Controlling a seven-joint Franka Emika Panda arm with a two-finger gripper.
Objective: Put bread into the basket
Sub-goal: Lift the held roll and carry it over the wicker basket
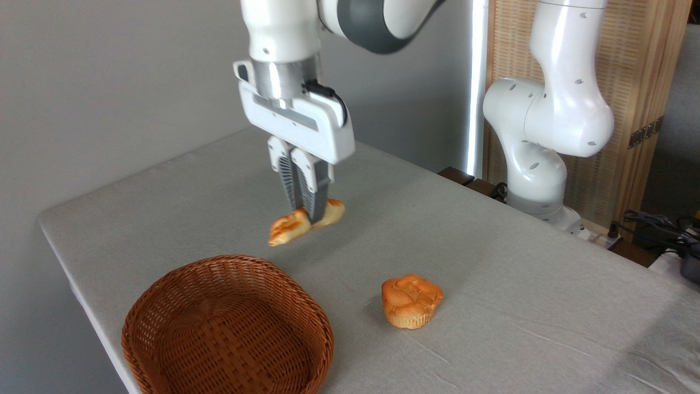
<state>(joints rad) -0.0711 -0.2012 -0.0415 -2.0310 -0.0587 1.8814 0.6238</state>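
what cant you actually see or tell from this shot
- Middle of the bread: covered by the fingers of the pincer in the camera view.
- Near side of the basket: cut off by the bottom edge.
- Top of the arm: cut off by the top edge.
- Far side of the muffin-like bun: turned away from the camera.
- Cables at far right: too small and partly cropped.

Golden braided bread (292, 225) held tilted in the air, beyond an empty brown wicker basket (164, 295)
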